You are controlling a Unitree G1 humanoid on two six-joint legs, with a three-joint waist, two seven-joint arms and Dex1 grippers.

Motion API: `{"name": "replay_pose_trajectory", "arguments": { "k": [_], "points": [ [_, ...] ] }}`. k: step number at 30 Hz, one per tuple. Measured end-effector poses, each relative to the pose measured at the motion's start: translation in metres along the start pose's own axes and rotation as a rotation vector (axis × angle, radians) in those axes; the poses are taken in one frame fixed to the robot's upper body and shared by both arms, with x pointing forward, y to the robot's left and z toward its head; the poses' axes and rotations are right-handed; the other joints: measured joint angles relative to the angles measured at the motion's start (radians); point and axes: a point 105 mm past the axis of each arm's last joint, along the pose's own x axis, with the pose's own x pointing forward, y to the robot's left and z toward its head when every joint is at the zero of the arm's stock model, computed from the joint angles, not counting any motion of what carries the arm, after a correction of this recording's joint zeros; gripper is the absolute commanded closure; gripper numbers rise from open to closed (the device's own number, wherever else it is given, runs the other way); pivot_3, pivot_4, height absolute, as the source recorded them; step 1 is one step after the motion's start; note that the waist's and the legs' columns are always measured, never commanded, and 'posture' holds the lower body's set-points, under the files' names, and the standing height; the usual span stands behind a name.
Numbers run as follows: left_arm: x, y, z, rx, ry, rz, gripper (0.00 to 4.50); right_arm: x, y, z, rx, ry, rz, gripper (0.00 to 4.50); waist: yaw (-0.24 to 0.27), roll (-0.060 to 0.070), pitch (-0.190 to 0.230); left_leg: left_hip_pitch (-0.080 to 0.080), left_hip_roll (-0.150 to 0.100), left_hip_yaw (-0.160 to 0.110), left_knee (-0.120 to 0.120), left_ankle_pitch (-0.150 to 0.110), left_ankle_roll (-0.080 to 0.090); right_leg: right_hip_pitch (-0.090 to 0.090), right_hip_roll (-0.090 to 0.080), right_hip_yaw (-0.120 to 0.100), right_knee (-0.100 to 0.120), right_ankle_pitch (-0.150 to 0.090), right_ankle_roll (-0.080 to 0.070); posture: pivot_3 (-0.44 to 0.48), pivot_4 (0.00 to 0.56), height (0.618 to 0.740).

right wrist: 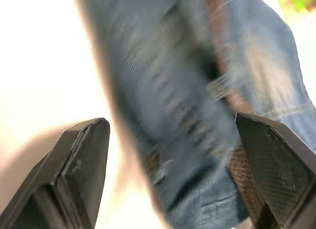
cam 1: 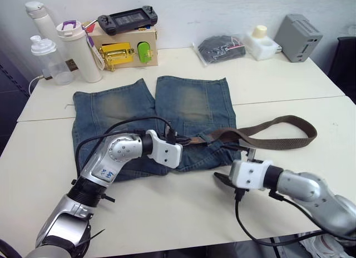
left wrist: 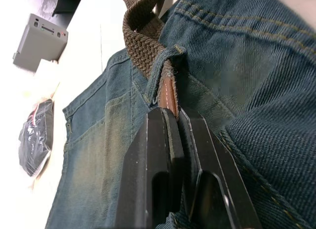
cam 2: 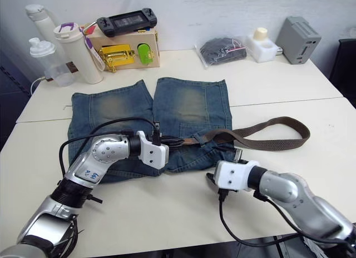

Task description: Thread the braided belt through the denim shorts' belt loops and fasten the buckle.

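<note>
White tabletop (cam 1: 167, 208) is carrying everything, w/ a pale wall behind. Denim shorts (cam 1: 189, 105) are lying flat mid-table, legs pointing toward the wall, waistband nearest the robot.

Braided belt (cam 1: 289, 122) is running along the waistband's right part, then sweeping out over the bare table on the right in a long flat loop & doubling back. In the left wrist view the woven strap is passing under a belt loop (left wrist: 165, 66), w/ a tan leather end piece showing just below that loop. Buckle isn't clear enough to place.

Left gripper (left wrist: 170, 155) is sitting on the waistband around mid-shorts, fingers pinched tight on the belt's leather end, right beside the loop. Left arm is crossing over the shorts' left leg, its black cable arching above the denim.

Right gripper (right wrist: 173, 140) is hovering at the waistband's right corner, close to the table edge of the shorts, fingers (right wrist: 81, 160) spread wide & gripping nothing; denim & belt are lying between them, blurred.

Back row along the wall, left to right: clear shaker bottle (cam 1: 47, 58), two white bottles (cam 1: 78, 46), wooden box (cam 1: 125, 46) w/ a yellow latch & green tab, black handheld console (cam 1: 128, 18) resting on top of the box, dark bundle in a clear plastic bag (cam 1: 221, 46), small white container (cam 1: 260, 42), grey box (cam 1: 298, 36).
</note>
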Motion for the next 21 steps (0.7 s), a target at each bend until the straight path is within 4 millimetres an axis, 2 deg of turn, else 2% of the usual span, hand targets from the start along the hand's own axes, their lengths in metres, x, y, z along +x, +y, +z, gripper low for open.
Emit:
{"name": "replay_pose_trajectory", "arguments": {
  "k": [2, 6, 8, 12, 16, 21],
  "points": [
    [-0.002, 0.000, 0.002, 0.011, 0.005, -0.001, 4.50, 0.006, 0.006, 0.001, -0.090, -0.009, -0.009, 1.91, -0.001, -0.002, -0.001, 0.000, 0.000, 0.000, 0.001, 0.000, 0.000, 0.000, 0.000, 0.000, 0.002, 0.000, 0.000, 0.000, 0.150, 0.645],
    [-0.007, -0.004, 0.004, 0.031, 0.018, -0.008, 4.50, 0.013, 0.013, -0.004, -0.104, 0.008, -0.017, 3.80, 0.001, -0.003, -0.001, -0.001, 0.000, 0.000, 0.004, 0.000, 0.000, -0.001, 0.000, 0.000, 0.003, 0.000, 0.000, 0.000, 0.150, 0.645],
    [-0.010, -0.009, 0.004, 0.031, 0.029, -0.014, 4.50, 0.014, 0.016, -0.006, -0.077, 0.019, -0.020, 4.49, 0.001, -0.003, -0.001, -0.002, 0.000, -0.001, 0.005, 0.000, 0.000, -0.001, 0.001, 0.000, 0.003, 0.000, 0.000, 0.000, 0.150, 0.645],
    [-0.016, -0.010, 0.004, 0.042, 0.055, -0.008, 4.50, 0.015, 0.011, -0.013, 0.004, 0.058, -0.057, 4.49, 0.011, -0.003, -0.001, -0.004, -0.001, -0.002, 0.008, 0.000, 0.000, -0.001, 0.001, 0.000, 0.004, 0.000, 0.000, 0.000, 0.150, 0.645],
    [-0.020, -0.004, 0.005, 0.065, 0.066, 0.022, 4.50, 0.009, 0.000, -0.029, 0.050, 0.121, -0.090, 4.49, 0.031, -0.003, -0.001, -0.008, -0.003, -0.005, 0.012, 0.000, 0.000, -0.003, 0.001, 0.000, 0.005, 0.000, 0.000, 0.000, 0.150, 0.645],
    [-0.022, -0.002, 0.005, 0.092, 0.071, 0.042, 4.50, -0.017, -0.011, -0.060, 0.115, 0.223, -0.124, 4.49, 0.057, -0.003, -0.001, -0.011, -0.008, -0.008, 0.016, 0.000, 0.000, -0.003, -0.001, 0.001, 0.008, 0.000, 0.000, 0.000, 0.150, 0.645]
  ]
}}
